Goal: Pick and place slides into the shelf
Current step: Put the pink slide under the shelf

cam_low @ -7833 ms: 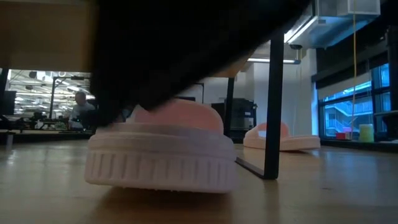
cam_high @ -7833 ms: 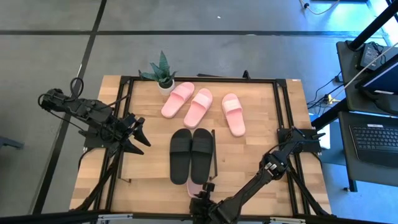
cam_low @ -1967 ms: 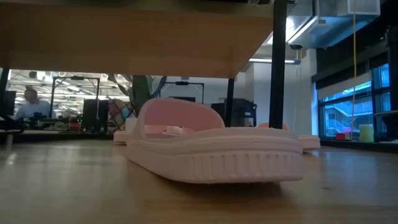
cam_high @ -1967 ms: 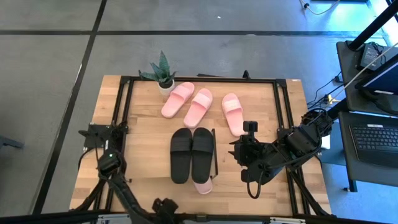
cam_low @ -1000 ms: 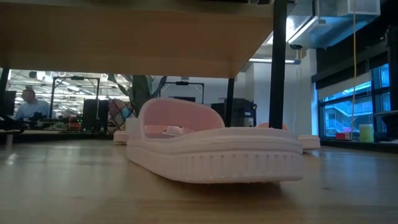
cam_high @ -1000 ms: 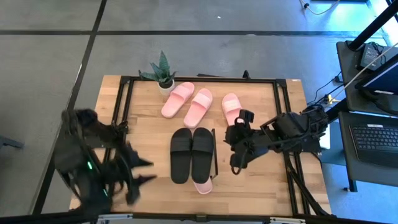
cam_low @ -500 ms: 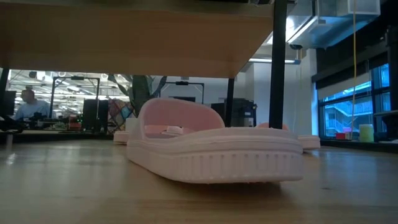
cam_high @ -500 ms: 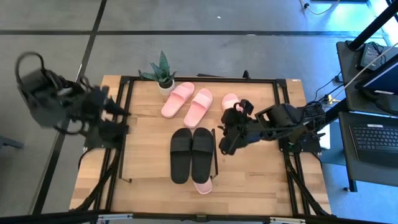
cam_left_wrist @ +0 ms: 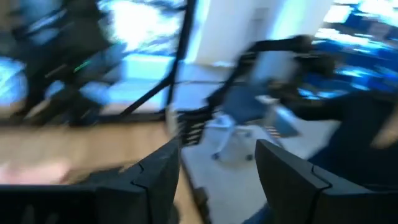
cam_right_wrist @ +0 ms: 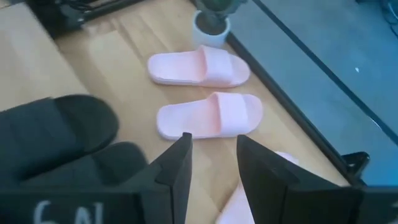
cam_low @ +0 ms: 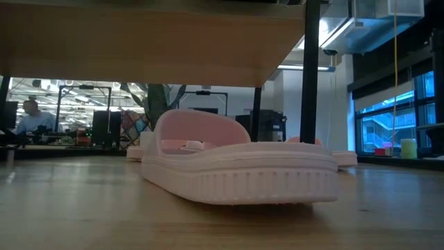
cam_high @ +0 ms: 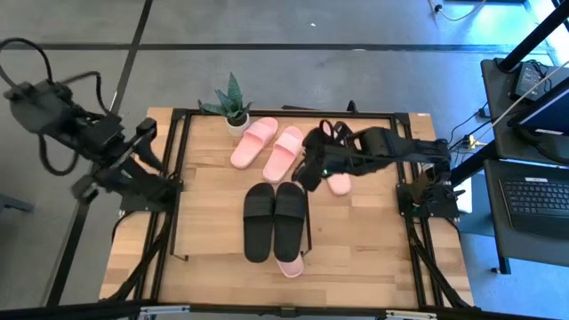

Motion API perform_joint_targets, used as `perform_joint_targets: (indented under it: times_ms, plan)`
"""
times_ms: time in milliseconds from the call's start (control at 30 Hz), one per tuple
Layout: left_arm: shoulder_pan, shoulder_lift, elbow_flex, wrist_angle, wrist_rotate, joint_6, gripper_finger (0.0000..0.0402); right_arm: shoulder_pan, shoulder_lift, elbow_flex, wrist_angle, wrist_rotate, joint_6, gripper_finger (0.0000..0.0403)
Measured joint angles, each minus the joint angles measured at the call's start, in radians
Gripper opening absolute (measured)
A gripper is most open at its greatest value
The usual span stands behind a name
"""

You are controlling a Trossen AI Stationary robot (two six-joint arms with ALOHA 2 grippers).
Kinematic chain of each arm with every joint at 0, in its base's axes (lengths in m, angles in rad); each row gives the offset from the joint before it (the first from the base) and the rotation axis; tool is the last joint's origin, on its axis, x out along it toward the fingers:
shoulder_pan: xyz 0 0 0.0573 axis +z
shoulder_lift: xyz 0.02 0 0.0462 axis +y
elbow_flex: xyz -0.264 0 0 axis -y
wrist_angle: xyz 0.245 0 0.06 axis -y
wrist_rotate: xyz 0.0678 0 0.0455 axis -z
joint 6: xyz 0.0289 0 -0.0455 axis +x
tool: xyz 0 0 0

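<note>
Right hand: above the table, just left of the lone pink slide; fingers parted by a narrow gap, holding nothing.
Left hand: off the table's left edge, raised; fingers half open, empty; wrist picture blurred.
Pink pair: at the far side of the table, side by side, slightly angled, just beside the potted plant.
Lone pink slide: right of that pair, partly hidden under the right arm.
Black pair: side by side on top of the shelf, mid-table.
Fourth pink slide: beneath the shelf board, heel end poking out at the near edge; fills the low view, flat on the table.
Person: seated far behind, in the room.
</note>
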Motion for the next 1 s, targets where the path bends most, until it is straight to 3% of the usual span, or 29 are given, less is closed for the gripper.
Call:
perform_joint_targets:
  times_ms: [133, 267, 400, 700, 1000]
  plan:
    - [0.070, 0.007, 0.000, 0.061, 0.204, 0.138, 0.0200, -0.056, 0.000, 0.000, 0.000, -0.018, -0.007, 0.0129]
    - [0.166, 0.000, 0.000, 0.032, 0.222, 0.170, 0.0200, -0.121, 0.000, 0.000, 0.000, -0.073, -0.057, 0.0129]
    - [0.263, -0.010, 0.000, -0.005, 0.309, 0.193, 0.0200, -0.177, 0.000, 0.000, 0.000, -0.084, -0.104, 0.0129]
    - [0.470, -0.009, -0.032, -0.015, 0.368, 0.288, 0.0200, -0.248, 0.000, 0.000, 0.000, -0.088, -0.168, 0.0129]
    - [0.758, -0.007, -0.235, 0.084, 0.385, 0.314, 0.0200, -0.257, 0.000, 0.000, -0.001, -0.089, -0.213, 0.0129]
